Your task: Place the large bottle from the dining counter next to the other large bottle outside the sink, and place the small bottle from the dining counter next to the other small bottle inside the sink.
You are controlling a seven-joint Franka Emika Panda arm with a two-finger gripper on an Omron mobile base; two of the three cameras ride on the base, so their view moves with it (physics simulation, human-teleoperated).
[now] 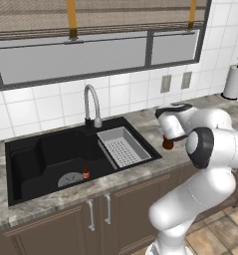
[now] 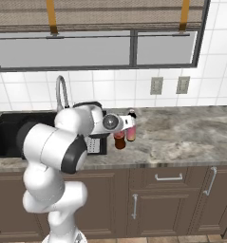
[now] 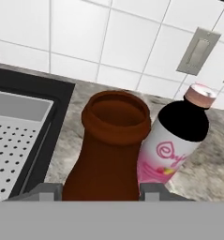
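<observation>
Right of the sink (image 3: 19,89) edge, gripper (image 3: 98,191) jaws clasp the brown bottle (image 3: 111,150), touching the pink-labelled bottle (image 3: 176,140); open counter (image 2: 191,137) lies rightward.

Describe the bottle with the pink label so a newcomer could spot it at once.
Start at the black sink under the window and go past its grey drain tray onto the marbled counter. Two bottles stand together there by the gripper. The pink-labelled bottle is dark and capped; its neighbour, the brown bottle between the fingers, is open-mouthed.
</observation>
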